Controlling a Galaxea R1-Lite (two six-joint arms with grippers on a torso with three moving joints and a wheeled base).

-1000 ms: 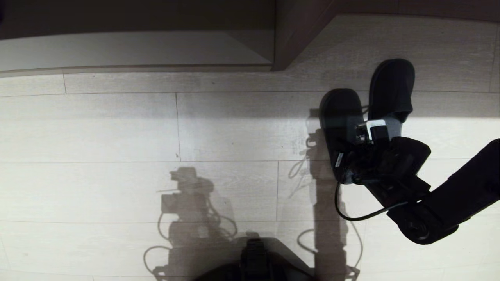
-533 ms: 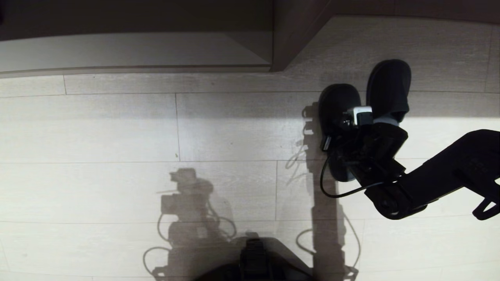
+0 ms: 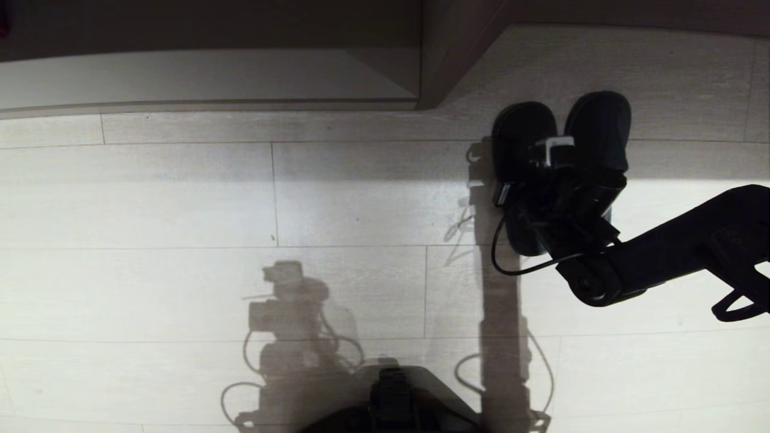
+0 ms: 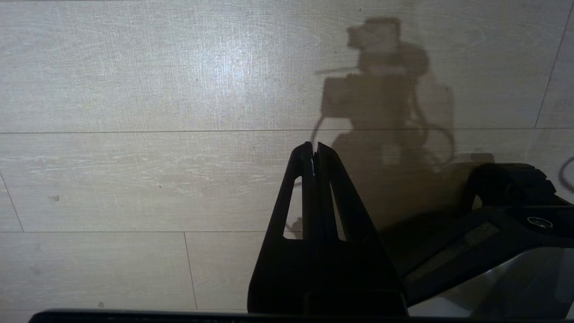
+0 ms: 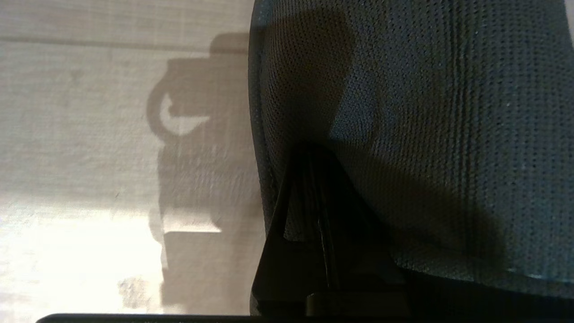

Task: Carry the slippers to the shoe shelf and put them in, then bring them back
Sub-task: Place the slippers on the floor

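R gripper [image 3: 556, 157] shut, empty, pushing flat dark grey-black left slipper | L gripper [image 4: 314, 150] shut, idle | keep pair level, slide straight into taupe shoe shelf [image 3: 448, 54]

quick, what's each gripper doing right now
left gripper: shut, empty, hanging over bare floor.
right gripper: shut, empty, pushing the left slipper, just in front of the shoe shelf.

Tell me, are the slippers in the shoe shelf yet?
Not yet. The right claw is shut and empty, pushing the left one of the slippers, which sit side by side on the floor just in front of the shoe shelf. Neither is held. Left: put them inside, then bring them back. The left claw is shut and idle.
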